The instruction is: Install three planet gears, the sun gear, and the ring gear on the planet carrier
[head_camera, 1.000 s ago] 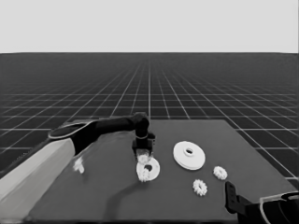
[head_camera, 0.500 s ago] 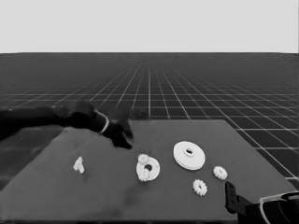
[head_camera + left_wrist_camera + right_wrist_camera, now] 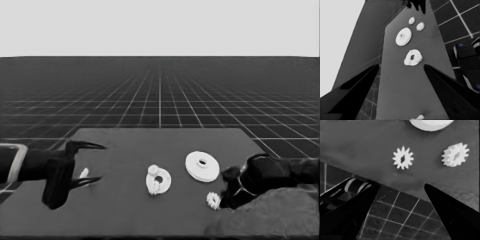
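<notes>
Here, the left gripper (image 3: pixel 90 162) waits over the table's (image 3: pixel 125 220) left end, fingers spread wide and holding nothing; a thin white piece (image 3: pixel 84 173) lies between them on the surface. Near the table's middle sits the smaller round part (image 3: pixel 159 179), carrying gears at its rim. Just beside it, toward the right edge, lies the larger round part (image 3: pixel 202 166). The right gripper (image 3: pixel 227 192) reaches in near the front right corner, fingers wide apart and empty, beside two loose gears (image 3: pixel 403 157) (image 3: pixel 455 154).

Larger round part (image 3: pixel 431 123) edge-cropped
</notes>
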Available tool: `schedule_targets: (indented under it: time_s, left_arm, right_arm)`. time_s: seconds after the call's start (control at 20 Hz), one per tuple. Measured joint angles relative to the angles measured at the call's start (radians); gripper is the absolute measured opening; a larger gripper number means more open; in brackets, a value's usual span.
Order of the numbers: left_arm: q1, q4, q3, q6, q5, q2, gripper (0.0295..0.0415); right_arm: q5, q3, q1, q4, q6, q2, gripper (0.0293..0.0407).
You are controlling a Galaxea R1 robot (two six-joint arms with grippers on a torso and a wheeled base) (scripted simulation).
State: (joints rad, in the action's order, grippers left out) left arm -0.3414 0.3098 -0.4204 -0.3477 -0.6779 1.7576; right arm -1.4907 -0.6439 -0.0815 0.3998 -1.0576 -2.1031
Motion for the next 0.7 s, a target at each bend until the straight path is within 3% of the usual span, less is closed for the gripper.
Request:
schedule_targets:
  time_s: [0.15, 0.4, 0.5, 0.7]
  left_arm:
    - [-0.001, 0.0, 0.002, -0.002, 0.001, -0.002, 0.0385]
    - [-0.001, 0.0, 0.003, -0.003, 0.001, -0.003, 0.0385]
    - [-0.001, 0.0, 0.003, -0.003, 0.001, -0.003, 0.0385]
    - [-0.001, 0.0, 0.003, -0.003, 0.001, -0.003, 0.0385]
  right_arm:
    - [-0.025, -0.224, 0.041, -0.139, -0.233, -0.133, 0.0385]
    - [-0.026, -0.291, 0.045, -0.171, -0.276, -0.165, 0.0385]
    - [0.026, -0.367, -0.119, -0.015, -0.244, -0.193, 0.0385]
    - [0.061, -0.428, -0.189, 0.045, -0.221, -0.216, 0.0385]
